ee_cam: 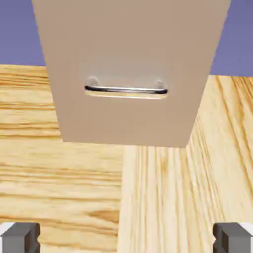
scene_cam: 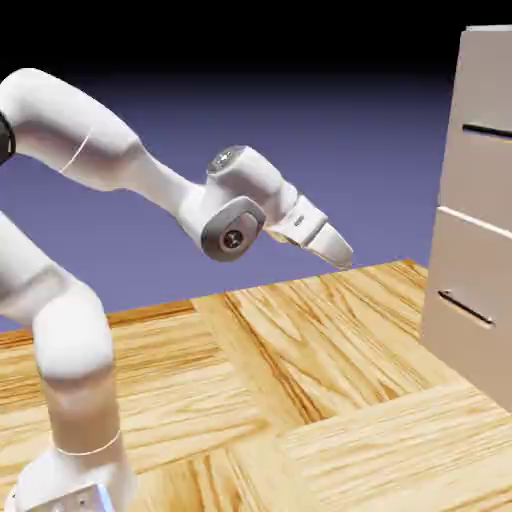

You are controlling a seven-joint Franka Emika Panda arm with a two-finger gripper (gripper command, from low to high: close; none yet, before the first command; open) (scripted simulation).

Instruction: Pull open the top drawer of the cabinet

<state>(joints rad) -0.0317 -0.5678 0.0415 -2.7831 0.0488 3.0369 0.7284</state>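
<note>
At the exterior view's left the white arm point(scene_cam: 70, 330) rises from its base in the lower corner, bends over at the shoulder, and reaches rightward, its wrist sloping down toward the wooden tabletop point(scene_cam: 330, 400). The gripper point(scene_cam: 338, 252) hangs in the air above the planks near the middle of the view, pointing down and to the right. Its jaws stand wide apart with nothing between them: in the hand view the two grey fingertips point(ee_cam: 20, 238) sit at the far left and far right of the bottom edge, and only bare wood grain shows in the gap.

Further right, well apart from the gripper, stands the cabinet point(scene_cam: 478, 300), a beige-tan box cut off by the exterior view's right edge. The top drawer point(scene_cam: 485, 170) lies in its upper part, with a thin dark bar handle point(scene_cam: 487, 130) across its front; it looks flush with the cabinet face, though the steep angle makes this hard to judge. Below it, past a pale seam, is the lower drawer point(scene_cam: 470, 300) with its own dark handle point(scene_cam: 465, 308).

The hand view shows a plain tan front with one slim metal bar handle point(ee_cam: 126, 90), level and centred, resting above the planks. Which drawer this is cannot be told from that view.
</note>
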